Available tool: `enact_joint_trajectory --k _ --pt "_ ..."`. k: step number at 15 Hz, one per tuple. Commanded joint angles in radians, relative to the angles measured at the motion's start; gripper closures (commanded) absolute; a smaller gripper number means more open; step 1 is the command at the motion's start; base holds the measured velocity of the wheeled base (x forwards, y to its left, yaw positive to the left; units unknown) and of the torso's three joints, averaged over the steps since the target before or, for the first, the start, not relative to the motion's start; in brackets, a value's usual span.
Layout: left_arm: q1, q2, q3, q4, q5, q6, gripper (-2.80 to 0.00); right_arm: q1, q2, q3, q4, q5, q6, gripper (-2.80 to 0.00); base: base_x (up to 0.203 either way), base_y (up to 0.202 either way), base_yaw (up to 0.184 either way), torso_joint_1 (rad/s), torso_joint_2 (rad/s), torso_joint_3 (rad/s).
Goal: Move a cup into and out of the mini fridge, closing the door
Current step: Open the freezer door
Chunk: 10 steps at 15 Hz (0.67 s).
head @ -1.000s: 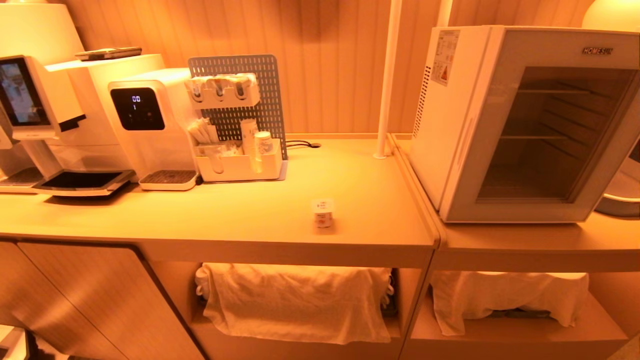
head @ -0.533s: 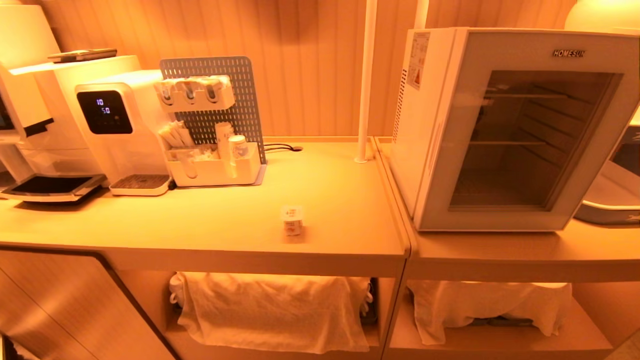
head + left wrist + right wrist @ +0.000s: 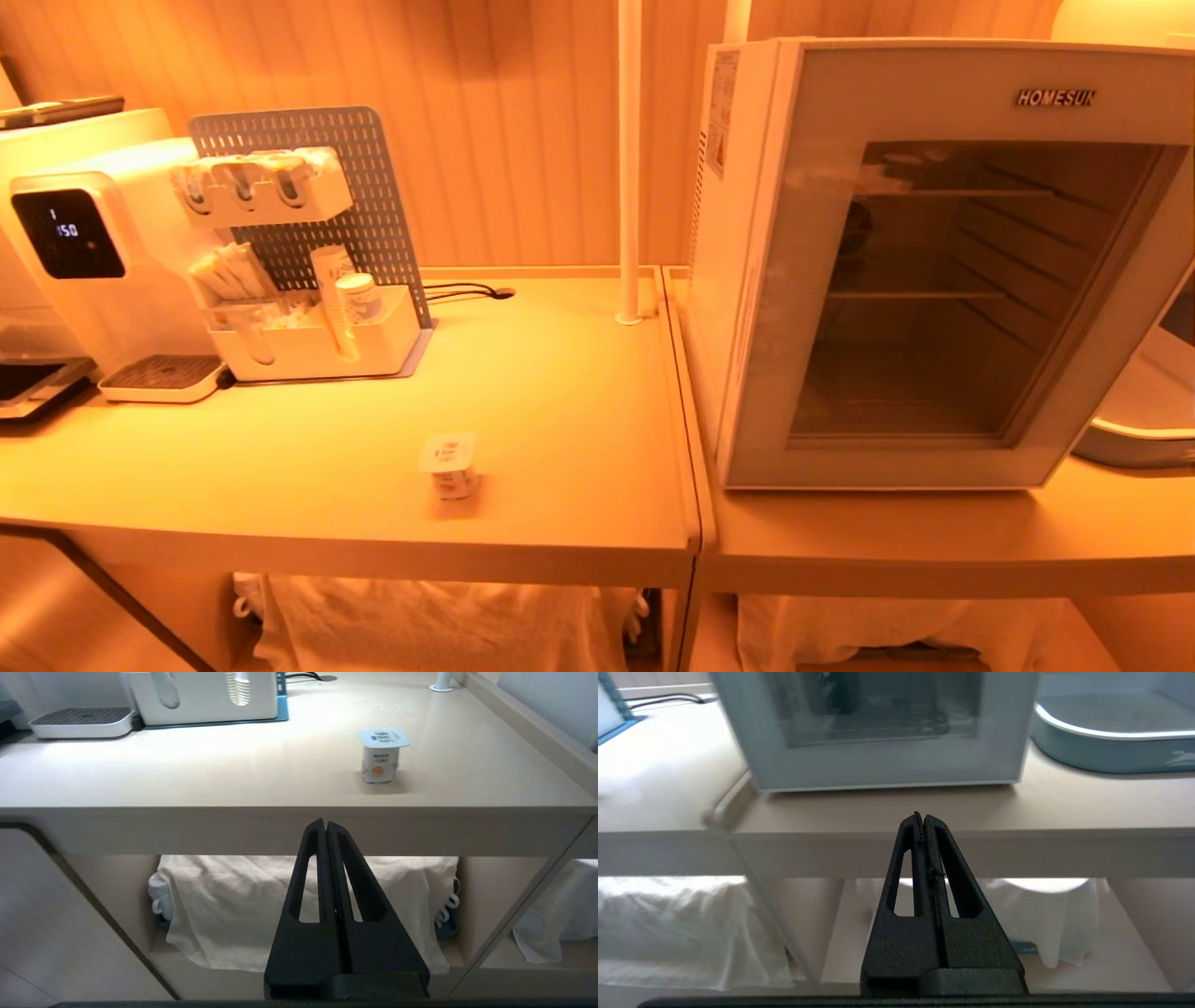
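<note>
From the head view, the cup (image 3: 450, 465) stands upright near the front edge of the pale surface (image 3: 523, 392), well left of the mini fridge (image 3: 934, 261), whose door (image 3: 794, 280) is closed. In the left wrist view, the left tool (image 3: 325, 823) hangs below the surface edge, its fingers pressed together, the cup beyond it. In the right wrist view, the right tool (image 3: 922, 817), also pressed together, hangs low before the fridge.

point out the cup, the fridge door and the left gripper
cup (image 3: 450, 464): head view, on its lid and body.
fridge door (image 3: 943, 103): head view, top frame.
left gripper (image 3: 325, 826): left wrist view, closed fingertips.
</note>
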Motion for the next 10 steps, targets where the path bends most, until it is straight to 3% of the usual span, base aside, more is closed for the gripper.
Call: enact_joint_trajectory --k 1,10 --pt "-0.001 0.001 0.001 0.002 0.002 0.001 0.00 0.000 0.001 0.000 -0.003 0.000 0.000 0.00 0.011 -0.094 0.001 0.006 0.01 -0.010" --pt "-0.001 0.001 -0.001 0.005 0.002 0.002 0.00 0.000 0.001 0.000 -0.003 0.000 0.001 0.00 0.001 -0.183 -0.001 0.001 0.00 0.003"
